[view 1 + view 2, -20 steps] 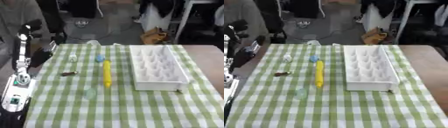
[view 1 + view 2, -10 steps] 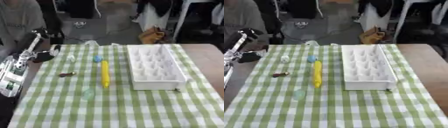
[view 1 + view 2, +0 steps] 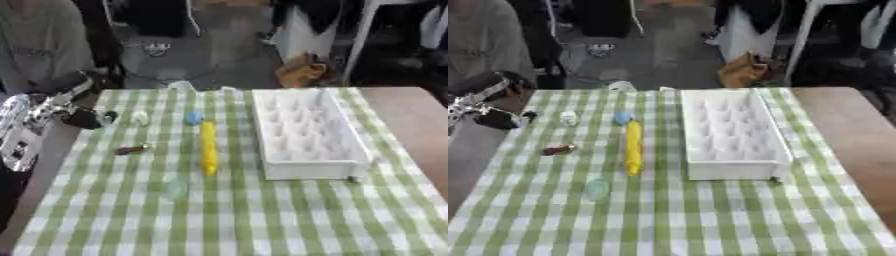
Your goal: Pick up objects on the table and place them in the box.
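Left hand (image 3: 83,117) sits at the table's left edge, dark against the cloth; whether its fingers are straight or curled cannot be told, and nothing shows in it. Its silver and black forearm (image 3: 26,125) runs down the left side of the view, off the table. No right hand shows in either view.

On the green and white checked table (image 3: 262,220) the white box (image 3: 306,135) stands right of centre, open on top, long side running away from the camera, its far end near the far edge. Bare brown tabletop (image 3: 411,125) lies right of the cloth.

Just left of the box, apart from it, a yellow stick-like object (image 3: 208,147) lies parallel to its long wall, with a small blue object (image 3: 193,118) at its far tip. Further left are a small white object (image 3: 139,118), near the hand, and a small dark reddish object (image 3: 131,149). A pale green object (image 3: 176,189) lies nearer the camera. Two pale things (image 3: 181,86) sit at the far edge.

Open cloth fills the whole near half of the table
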